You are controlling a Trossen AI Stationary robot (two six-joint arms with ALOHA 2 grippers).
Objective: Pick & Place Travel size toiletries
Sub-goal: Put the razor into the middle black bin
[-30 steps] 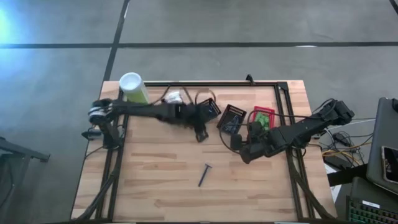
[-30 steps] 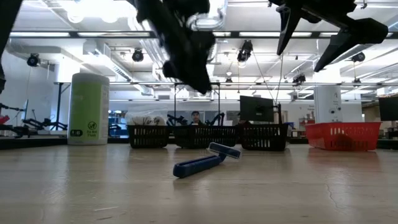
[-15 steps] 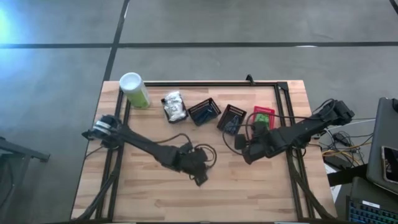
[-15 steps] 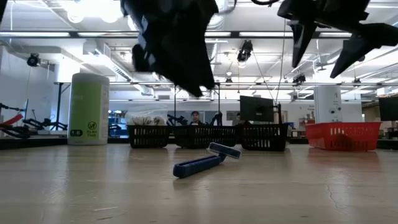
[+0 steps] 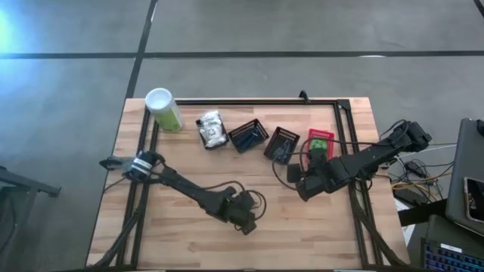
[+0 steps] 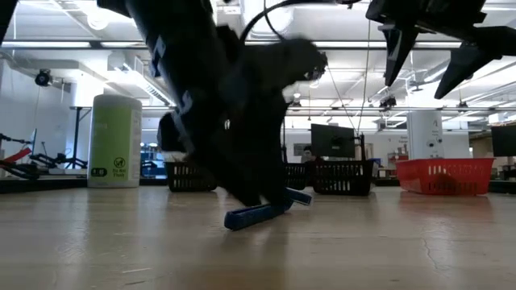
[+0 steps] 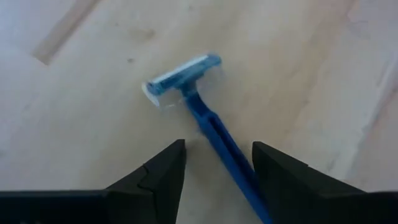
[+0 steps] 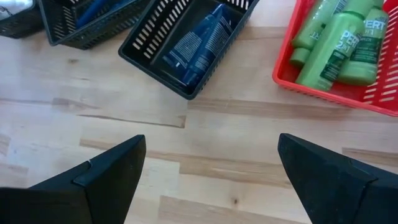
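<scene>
my left gripper (image 7: 214, 163) is low over the front middle of the table (image 5: 181, 242), fingers parted with a gap between them, and the blue razor (image 7: 205, 118) lies flat on the wood with its handle running into that gap. neither finger touches it that i can see; the razor's head points away from me, clear of both tips. in the low view my left arm blocks most of the razor (image 6: 256, 213), with only the handle end and a bit of the head showing on the tabletop.

my right gripper (image 8: 211, 168) hangs above the right side of the table, fingers spread wide and holding nothing. below and ahead of it sits a black basket (image 8: 149, 53) with dark blue tubes (image 8: 199, 43) lying inside, and just beside that a red basket (image 8: 292, 84) with green tubes (image 8: 333, 43) in it.

from above, the baskets stand in a row toward the back of the table, with a white crinkly packet (image 5: 212, 130) at the left end of the row and a pale-green canister (image 5: 162, 109) in the back left corner.
</scene>
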